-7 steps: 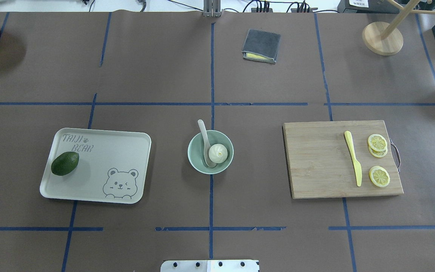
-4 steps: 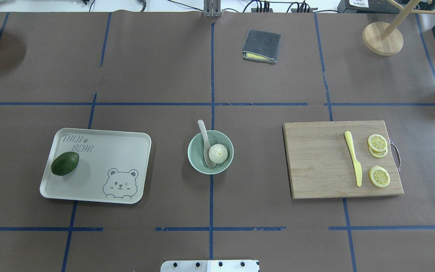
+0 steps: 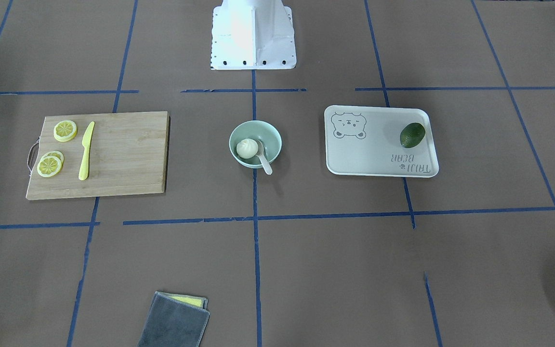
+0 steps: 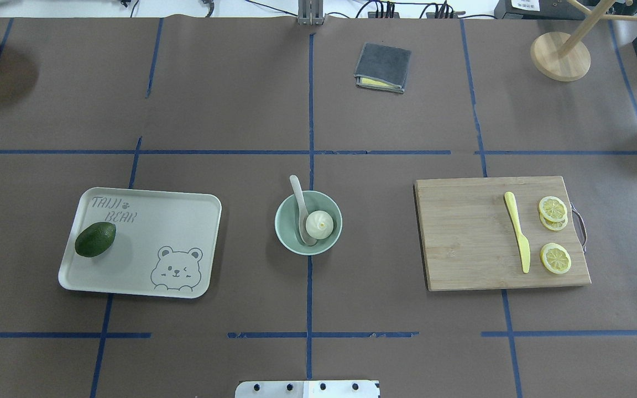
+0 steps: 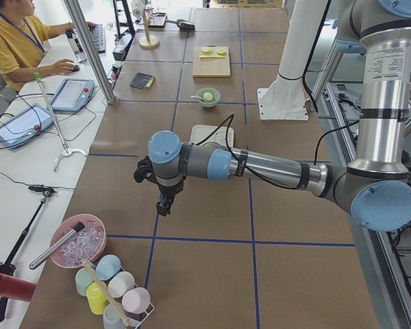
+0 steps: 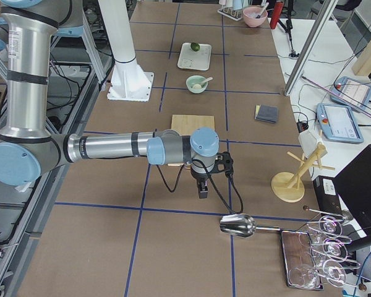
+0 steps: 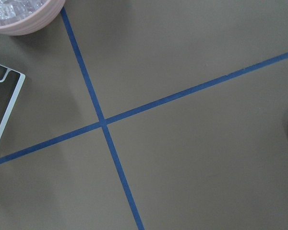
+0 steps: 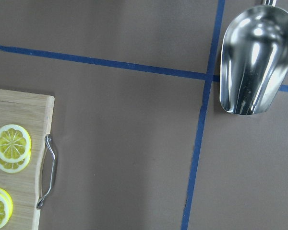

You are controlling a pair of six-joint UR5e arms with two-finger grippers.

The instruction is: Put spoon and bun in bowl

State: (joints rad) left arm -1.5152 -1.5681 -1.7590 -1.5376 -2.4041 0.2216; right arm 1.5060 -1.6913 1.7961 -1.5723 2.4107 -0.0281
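Note:
The pale mint-green bowl [image 4: 282, 232] stands at the table's middle. The white bun [image 4: 319, 223] sits inside it. The white spoon [image 4: 298, 199] lies in the bowl with its scoop beside the bun and its handle over the far rim. The front view shows the bowl [image 3: 270, 135], the bun [image 3: 246, 148] and the spoon [image 3: 264, 161] the same way. My left gripper [image 5: 163, 205] shows only in the left side view, far from the bowl. My right gripper [image 6: 202, 190] shows only in the right side view, past the cutting board. Both are open.
A white bear tray [image 4: 141, 243] with a green avocado [image 4: 95, 239] lies left of the bowl. A wooden cutting board [image 4: 473, 237] with a yellow knife [image 4: 517, 232] and lemon slices [image 4: 552, 209] lies right. A grey cloth [image 4: 382, 67] lies far back. A metal scoop [image 8: 254, 57] is under the right wrist.

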